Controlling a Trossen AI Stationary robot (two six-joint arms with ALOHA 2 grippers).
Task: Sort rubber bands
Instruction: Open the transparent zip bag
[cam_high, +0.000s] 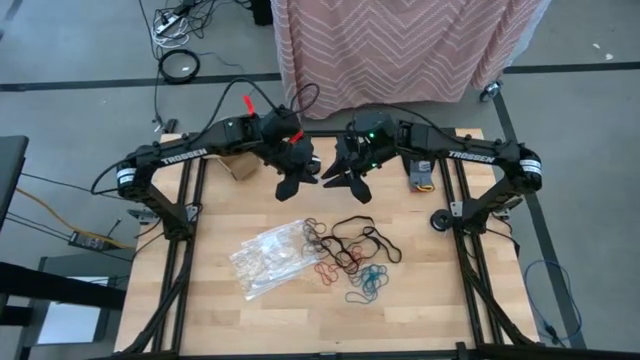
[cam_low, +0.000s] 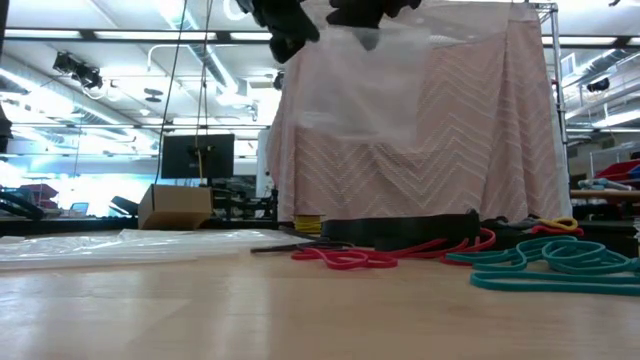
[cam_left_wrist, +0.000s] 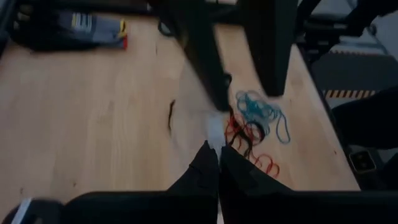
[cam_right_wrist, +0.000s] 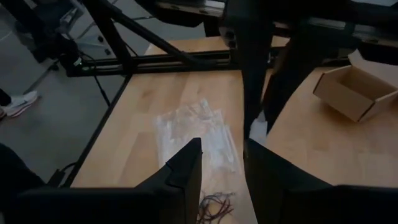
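Both grippers (cam_high: 290, 185) (cam_high: 350, 185) hover above rubber bands (cam_high: 350, 255); bags (cam_high: 270, 255) beside.

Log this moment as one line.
left gripper: shut on clear bag, raised | right gripper: open, raised beside it | rubber bands: unsorted pile on table | bags: beside bands

Grey floor (cam_high: 80, 40), pink zigzag cloth (cam_high: 400, 40), strip-lit ceiling (cam_low: 120, 60).
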